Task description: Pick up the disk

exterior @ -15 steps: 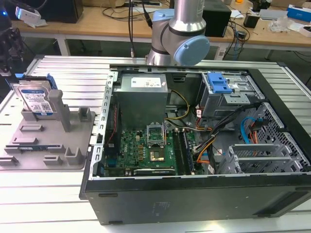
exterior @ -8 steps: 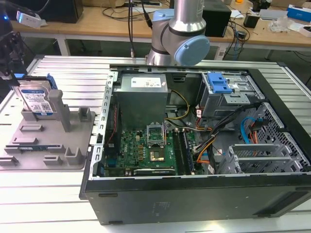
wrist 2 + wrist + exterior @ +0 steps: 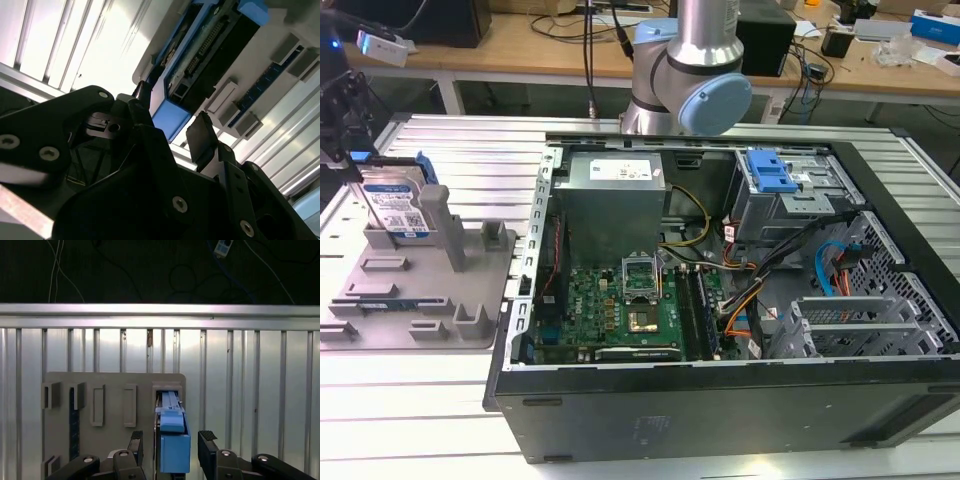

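The first wrist view's edge cuts off one end of the disk [image 3: 174, 452].

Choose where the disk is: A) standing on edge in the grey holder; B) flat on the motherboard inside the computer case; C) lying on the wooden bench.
A: the disk stands upright in the grey holder, with the open gripper straddling it in the first wrist view.

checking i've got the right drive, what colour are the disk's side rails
Blue, on the disk, best seen in the first wrist view.
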Tool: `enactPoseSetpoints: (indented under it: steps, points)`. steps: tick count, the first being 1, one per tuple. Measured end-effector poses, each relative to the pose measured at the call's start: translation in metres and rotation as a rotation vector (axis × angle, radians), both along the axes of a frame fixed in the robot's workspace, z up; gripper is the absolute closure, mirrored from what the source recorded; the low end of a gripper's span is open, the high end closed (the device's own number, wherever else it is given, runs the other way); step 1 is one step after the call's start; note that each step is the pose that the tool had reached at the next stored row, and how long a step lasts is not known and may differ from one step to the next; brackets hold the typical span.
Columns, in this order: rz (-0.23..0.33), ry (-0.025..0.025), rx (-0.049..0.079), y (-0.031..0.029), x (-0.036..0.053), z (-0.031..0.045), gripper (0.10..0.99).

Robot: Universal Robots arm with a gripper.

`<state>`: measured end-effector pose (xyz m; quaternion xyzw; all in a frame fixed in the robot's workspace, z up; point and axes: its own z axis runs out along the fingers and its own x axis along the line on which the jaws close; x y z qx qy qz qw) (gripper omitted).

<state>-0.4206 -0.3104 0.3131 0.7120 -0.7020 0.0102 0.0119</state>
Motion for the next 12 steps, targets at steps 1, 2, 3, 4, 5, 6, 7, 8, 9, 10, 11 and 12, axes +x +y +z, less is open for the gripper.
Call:
enactPoseSetpoints:
  steps: [1,2,3,4,5,6,7,8,9,10,11,12]
  points:
    - [0.0,0.0,0.0,0.0,0.0,-0.0002,0.529]
    - [0.0,-0.0002,0.0,0.0,0.0,-0.0005,0.529]
    - [0.0,-0.0004,0.0,0.0,0.0,-0.001,0.529]
    - [0.0,-0.0006,0.0,0.0,0.0,-0.0015,0.529]
    - [0.0,-0.0003,0.0,0.0,0.0,-0.0023,0.529]
    - [0.0,-0.0003,0.0,0.0,0.0,-0.0031,0.529]
    - [0.0,-0.0004,0.0,0.0,0.0,-0.0046,0.529]
    - [0.0,-0.0002,0.0,0.0,0.0,-0.0059,0.529]
    - [0.0,-0.0003,0.0,0.0,0.0,-0.0067,0.529]
    - [0.0,-0.0001,0.0,0.0,0.0,-0.0076,0.529]
    - [0.0,0.0001,0.0,0.0,0.0,-0.0077,0.529]
    - [0.0,-0.0002,0.0,0.0,-0.0001,-0.0084,0.529]
